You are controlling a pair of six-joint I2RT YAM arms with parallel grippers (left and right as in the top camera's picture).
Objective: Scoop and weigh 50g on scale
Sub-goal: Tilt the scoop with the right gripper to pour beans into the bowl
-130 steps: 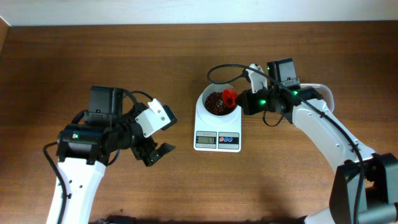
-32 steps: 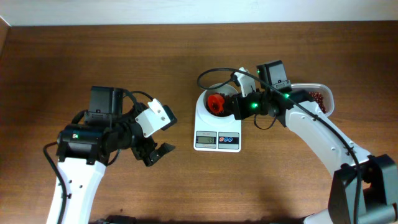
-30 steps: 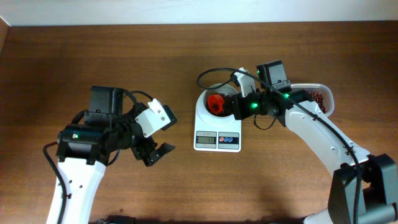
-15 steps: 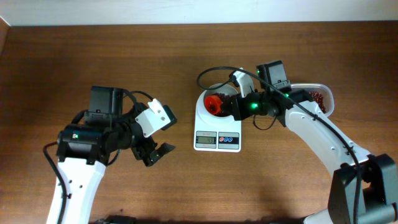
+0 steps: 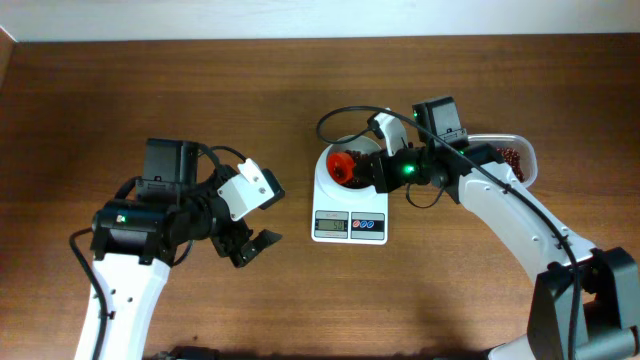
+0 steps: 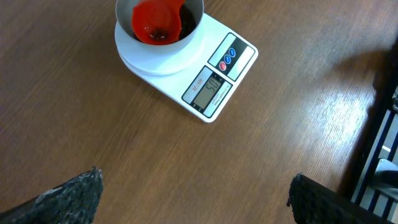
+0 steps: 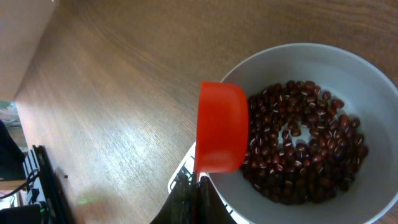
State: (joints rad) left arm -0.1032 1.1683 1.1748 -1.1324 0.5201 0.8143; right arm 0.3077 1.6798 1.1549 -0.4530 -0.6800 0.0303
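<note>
Right claw (image 7: 194,190) clamped on orange scoop (image 7: 222,127) over scale (image 6: 163,74), display (image 6: 208,91) apparently reading 50.

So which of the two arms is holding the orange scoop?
The right end effector, shut on the orange scoop over the scale. The left end effector is open and empty, away from it.

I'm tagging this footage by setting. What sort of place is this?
Probably a robot test bench rather than a kitchen: two black-and-white robot arms at a brown wooden table with a small white digital scale.
</note>
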